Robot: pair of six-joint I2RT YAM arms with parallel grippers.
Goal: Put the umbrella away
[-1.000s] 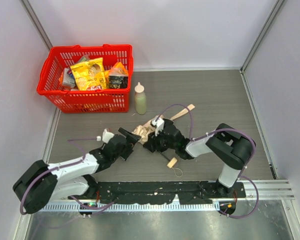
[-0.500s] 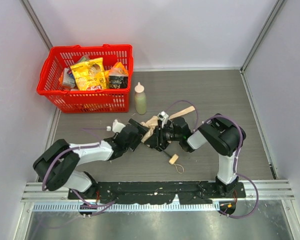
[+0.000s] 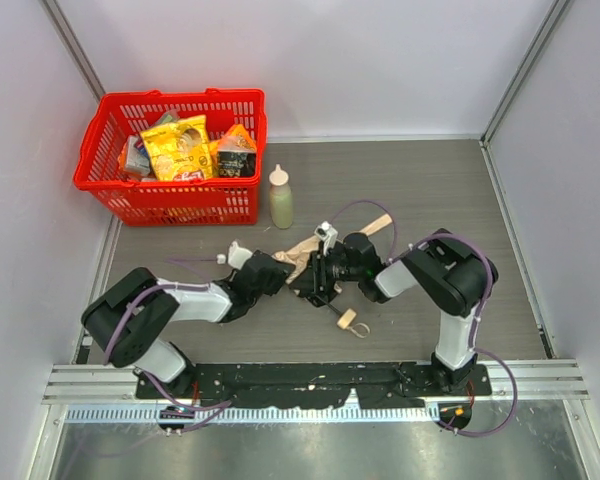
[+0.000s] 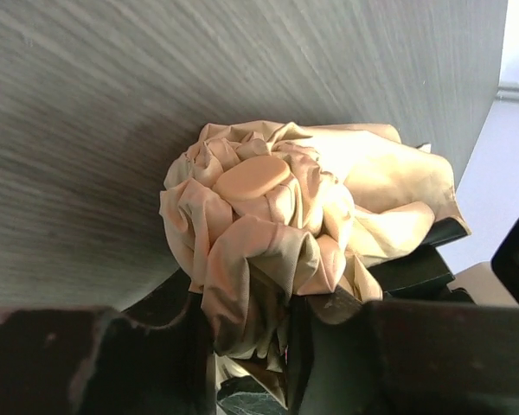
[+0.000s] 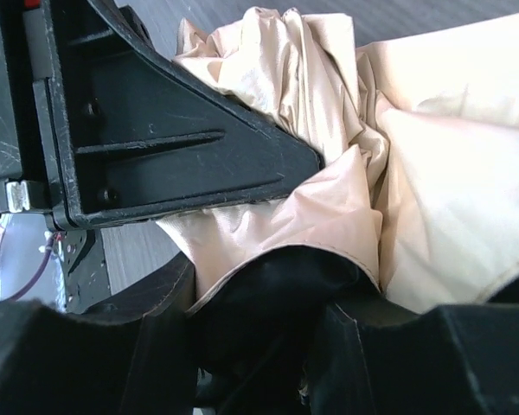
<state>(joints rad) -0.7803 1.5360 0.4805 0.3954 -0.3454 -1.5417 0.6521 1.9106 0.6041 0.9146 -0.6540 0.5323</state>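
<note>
With the umbrella pinched by its cloth in the left hand and clamped in the right hand, the folds should be gathered tightly without being torn.

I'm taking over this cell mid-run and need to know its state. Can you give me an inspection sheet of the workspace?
Surface: grey wood-grain table, no damage seen.
Job's things: umbrella collapsed, beige fabric bunched mid-table; its handle knob and cord loop lie nearer the arm bases.
Clutter: red basket back left, holding snack packets; pale green squeeze bottle upright beside it.
Grippers: left gripper and right gripper both shut on the umbrella, facing each other.
Cables: purple cables loop along both arms.
Surroundings: pale walls; metal rail at the near edge.
</note>
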